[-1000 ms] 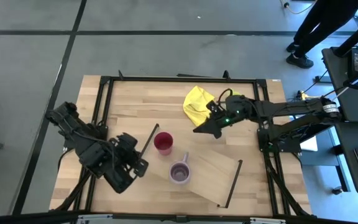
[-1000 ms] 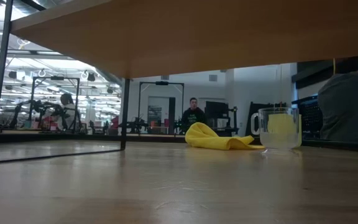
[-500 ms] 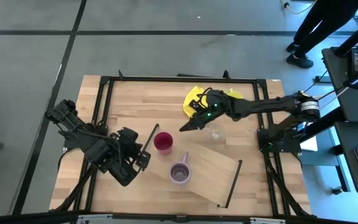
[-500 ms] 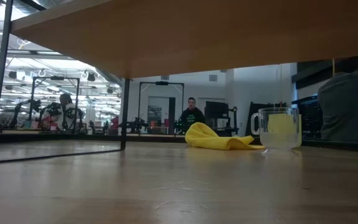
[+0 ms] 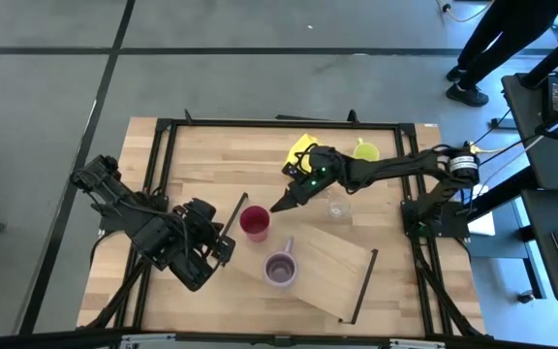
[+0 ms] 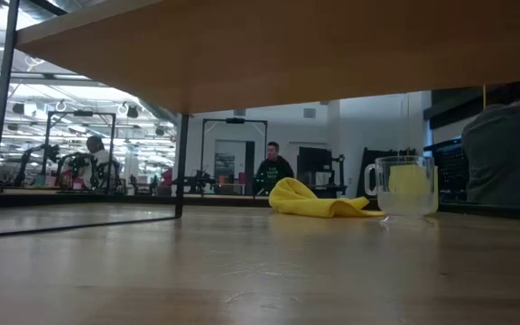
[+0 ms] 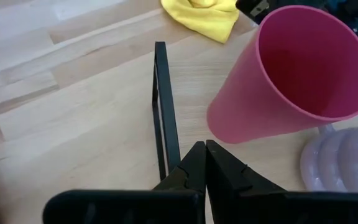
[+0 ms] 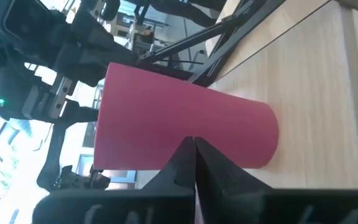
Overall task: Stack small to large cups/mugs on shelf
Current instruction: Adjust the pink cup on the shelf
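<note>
The shelf (image 5: 323, 267) lies slantwise on the table, raised on its black end rails. On it stand the red cup (image 5: 254, 222) and the purple mug (image 5: 279, 269). The clear glass tumbler (image 5: 337, 206) stands on the table by the shelf's far edge. The yellow-green mug (image 5: 364, 150) stands farther back. My right gripper (image 5: 277, 206) is shut and reaches in from the right, its tips right beside the red cup (image 8: 185, 124). My left gripper (image 7: 201, 152) is shut by the near end of the shelf's left rail (image 7: 163, 106), to the left of the red cup (image 7: 291, 74). My right gripper points its shut fingertips (image 8: 191, 149) almost level at the red cup's side wall, from the table's right and far side. I cannot tell whether they touch it. The cup stands upright on the shelf.
A crumpled yellow cloth (image 5: 303, 150) lies at the far side, behind my right arm. The black table frame (image 5: 163, 131) runs round the tabletop. In the low view the shelf's underside (image 6: 242, 63) spans the top. A person stands beyond the far right corner (image 5: 492, 48).
My right gripper has moved from beside the yellow cloth toward the table's left and near side and downward. It has rolled as it went, and it ends next to the red cup. The move has uncovered the glass tumbler and the yellow-green mug. No cup has moved.
</note>
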Action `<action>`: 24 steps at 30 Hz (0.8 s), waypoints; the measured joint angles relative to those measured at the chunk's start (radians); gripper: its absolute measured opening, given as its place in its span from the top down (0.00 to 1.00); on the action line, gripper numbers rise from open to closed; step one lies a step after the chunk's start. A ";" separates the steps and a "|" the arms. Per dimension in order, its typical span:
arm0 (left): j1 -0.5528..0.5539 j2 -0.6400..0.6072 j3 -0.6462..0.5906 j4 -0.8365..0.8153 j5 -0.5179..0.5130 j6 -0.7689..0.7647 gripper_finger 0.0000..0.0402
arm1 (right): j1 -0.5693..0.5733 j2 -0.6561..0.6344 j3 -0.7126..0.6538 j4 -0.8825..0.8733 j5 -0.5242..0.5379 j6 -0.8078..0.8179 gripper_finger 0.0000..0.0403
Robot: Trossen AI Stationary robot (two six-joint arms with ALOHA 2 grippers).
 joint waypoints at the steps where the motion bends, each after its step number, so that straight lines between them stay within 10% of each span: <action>1: 0.000 0.000 0.000 0.000 0.000 0.007 1.00 | 0.003 0.006 0.009 0.000 -0.006 0.000 1.00; 24: 0.003 0.000 0.000 -0.003 -0.004 0.038 1.00 | 0.072 0.037 0.050 -0.003 0.018 -0.013 1.00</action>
